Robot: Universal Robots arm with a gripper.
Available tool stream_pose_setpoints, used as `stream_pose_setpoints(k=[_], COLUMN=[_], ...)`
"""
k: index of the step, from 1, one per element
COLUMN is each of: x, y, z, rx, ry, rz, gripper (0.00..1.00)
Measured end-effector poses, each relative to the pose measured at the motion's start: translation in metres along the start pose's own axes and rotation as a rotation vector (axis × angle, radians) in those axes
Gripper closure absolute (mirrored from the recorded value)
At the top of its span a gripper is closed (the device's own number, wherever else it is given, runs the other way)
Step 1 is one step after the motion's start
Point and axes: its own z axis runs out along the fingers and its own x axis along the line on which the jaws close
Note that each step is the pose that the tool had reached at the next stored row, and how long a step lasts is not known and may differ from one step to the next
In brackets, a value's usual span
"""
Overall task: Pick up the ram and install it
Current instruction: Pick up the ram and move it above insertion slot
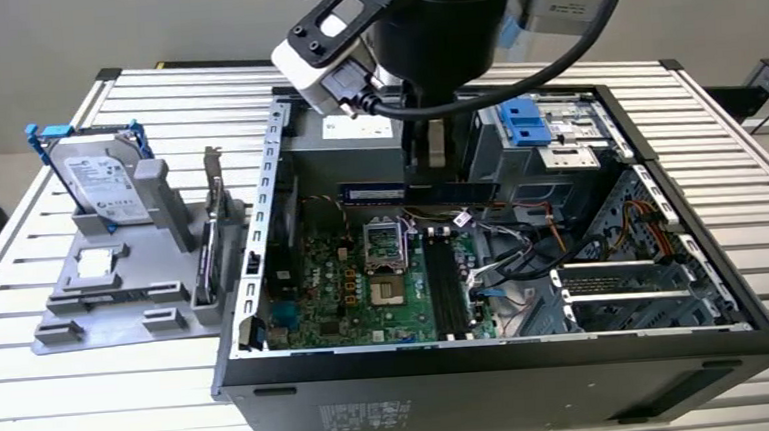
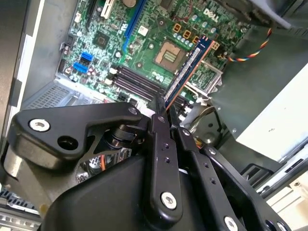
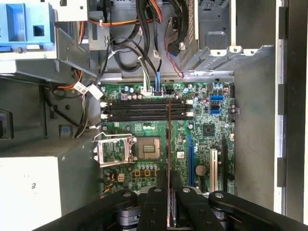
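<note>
Gripper (image 1: 436, 170) clamped tight around the ram (image 1: 380, 190), dark stick held level inside the open computer case (image 1: 502, 379), hanging clear above the green motherboard (image 1: 349, 288), case resting on the slatted metal bench (image 1: 76, 415)

Bright, even light on the table (image 1: 103, 413), while the case (image 1: 502, 389) interior seems dimmer, softly shadowed.

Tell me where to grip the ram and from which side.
Grip the ram on its upper long edge, around mid-length, jaws on the two flat faces, coming from above. It is thin and flat, and its lower edge should stay free. The gripper holds it so.
</note>
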Motion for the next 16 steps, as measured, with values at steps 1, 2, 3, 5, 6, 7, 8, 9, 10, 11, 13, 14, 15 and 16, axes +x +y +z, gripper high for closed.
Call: stream_pose_setpoints(k=[1,2,3,5,6,7,8,9,10,11,13,14,15,16], x=[0.0001,0.0002,0.0003,0.0006,0.0007,0.0008,0.0009,0.001,0.0011,0.0012,0.0015,0.0015,0.0017,0.0018], y=[0.0016,0.0033,0.005,0.0082,0.0098,0.0116,0.0131,0.0148,0.0165,0.0182,0.0215,0.0232,0.0249,0.0264], z=[0.0,0.0,0.0001,0.0001,0.0001,0.0001,0.0002,0.0002,0.0002,0.0002,0.0003,0.0003,0.0003,0.0003], rx=[0.0,0.0001,0.0,0.0001,0.0001,0.0,0.0,0.0001,0.0001,0.0001,0.0001,0.0001,0.0001,0.0001], ry=[0.0,-0.0001,0.0,-0.0001,-0.0001,-0.0001,0.0,-0.0001,-0.0001,-0.0001,-0.0001,-0.0001,-0.0001,-0.0001], rz=[0.0,0.001,0.001,0.002,0.002,0.002,0.003,0.003,0.004,0.004,0.005,0.005,0.006,0.006], gripper=[1.0,1.0,1.0,1.0,1.0,1.0,1.0,1.0,1.0,1.0,1.0,1.0,1.0,1.0])
